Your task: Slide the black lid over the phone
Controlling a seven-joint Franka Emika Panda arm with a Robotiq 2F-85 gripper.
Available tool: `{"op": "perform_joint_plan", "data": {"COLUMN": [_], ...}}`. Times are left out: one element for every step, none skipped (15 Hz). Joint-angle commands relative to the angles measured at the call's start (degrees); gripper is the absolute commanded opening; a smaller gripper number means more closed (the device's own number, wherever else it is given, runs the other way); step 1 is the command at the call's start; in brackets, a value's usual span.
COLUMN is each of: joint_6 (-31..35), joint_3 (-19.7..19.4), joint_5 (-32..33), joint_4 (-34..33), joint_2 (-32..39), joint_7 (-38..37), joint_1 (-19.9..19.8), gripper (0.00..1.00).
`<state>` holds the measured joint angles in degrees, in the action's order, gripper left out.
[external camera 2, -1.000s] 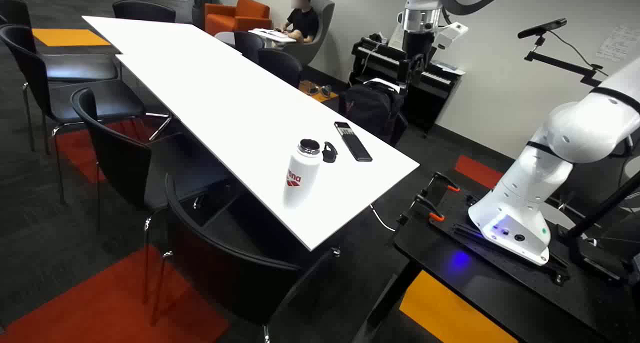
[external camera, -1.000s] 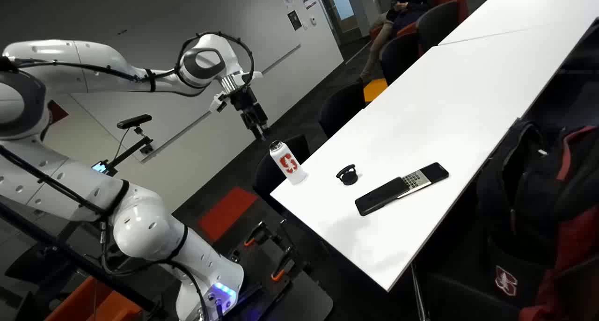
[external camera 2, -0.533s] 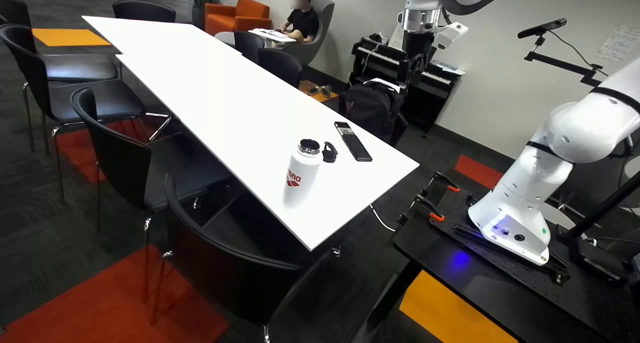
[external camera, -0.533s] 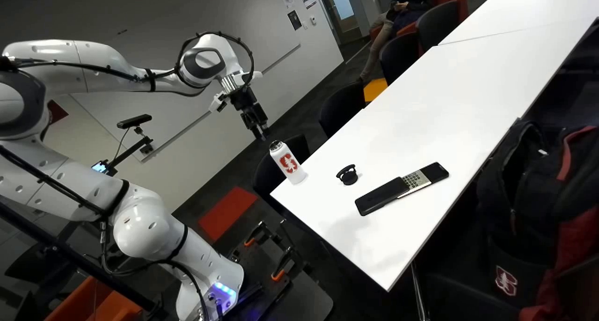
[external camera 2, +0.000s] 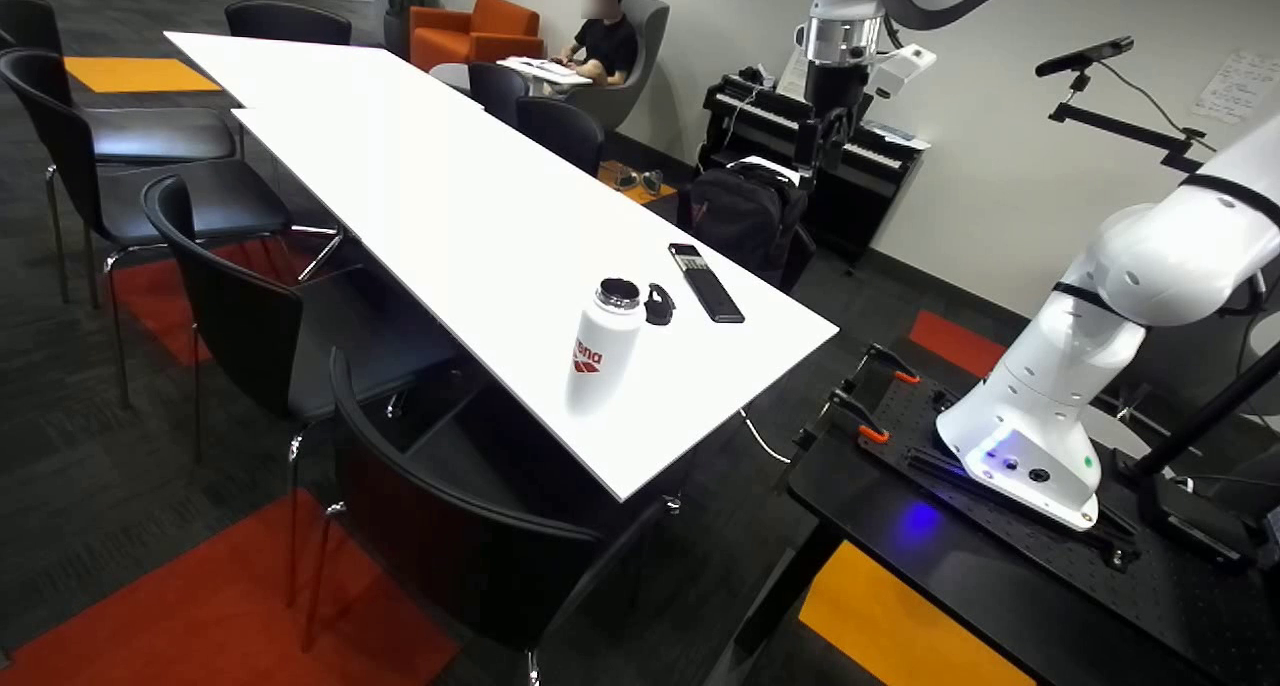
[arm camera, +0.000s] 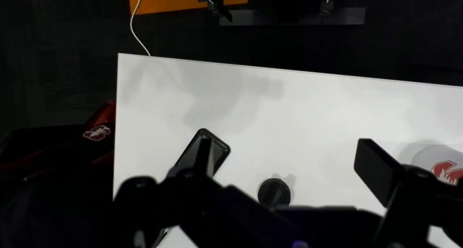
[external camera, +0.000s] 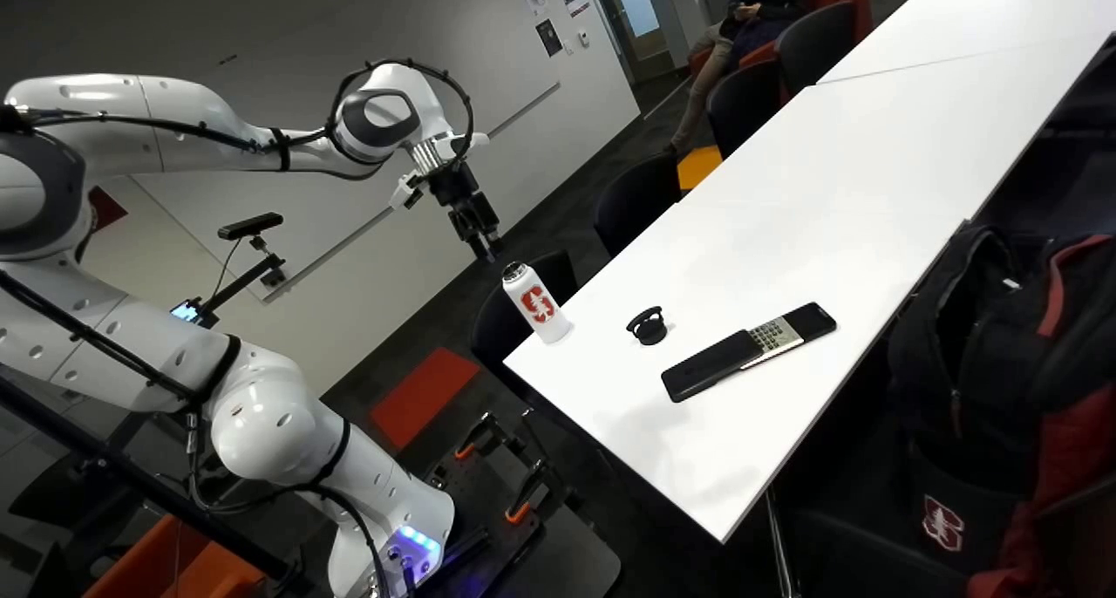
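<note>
The phone [external camera: 711, 367] is a long slim black slab lying flat on the white table; a black cover spans its nearer part and a grey keypad strip [external camera: 774, 336] shows beyond it. It also shows in an exterior view [external camera 2: 712, 294] and partly behind a finger in the wrist view [arm camera: 191, 152]. The black lid [external camera: 647, 328], a small round cap with a loop, lies apart beside it, also in an exterior view [external camera 2: 659, 307] and the wrist view [arm camera: 274, 191]. My gripper [arm camera: 285, 141] is wide open and empty, high above the table, near the bottle in an exterior view [external camera: 486, 251].
A white bottle [external camera: 536, 303] with a red label stands upright near the table corner, also in the wrist view [arm camera: 448, 166]. The white table [external camera: 837, 188] extends far back. Chairs [external camera 2: 450, 466] line one side. A backpack [external camera: 959, 363] is beside the table.
</note>
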<state>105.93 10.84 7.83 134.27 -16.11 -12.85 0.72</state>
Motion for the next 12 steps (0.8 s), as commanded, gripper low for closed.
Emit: {"op": "perform_joint_plan", "data": {"joint_6": [0.8,1.3,2.4,3.6,5.2,6.8,8.9,11.4,14.4,17.9,21.1,23.8], "joint_3": [-1.4,-1.7,-2.0,-2.4,-2.9,-3.4,-3.9,-4.5,-5.2,-5.9,-6.5,-7.2], "joint_5": [0.7,0.9,1.1,1.3,1.5,1.7,2.1,2.7,2.9,3.3,4.5,5.1], "joint_4": [-0.9,-1.2,-1.6,-1.8,-2.1,-2.3,-2.4,-2.2,-1.7,-1.0,-0.3,0.0], "joint_2": [1.2,1.7,2.5,3.4,4.5,5.8,7.1,8.6,10.0,11.2,12.8,14.6], "joint_7": [-2.0,-2.5,-3.3,-4.4,-5.6,-6.3,-7.0,-7.7,-8.2,-8.8,-10.2,-11.4], "joint_1": [0.8,0.6,0.2,-0.1,-0.4,-0.7,-1.0,-1.2,-1.5,-1.7,-1.9,-2.1], "gripper": [1.00,1.00,1.00,1.00,1.00,1.00,1.00,1.00,1.00,1.00,1.00,1.00]}}
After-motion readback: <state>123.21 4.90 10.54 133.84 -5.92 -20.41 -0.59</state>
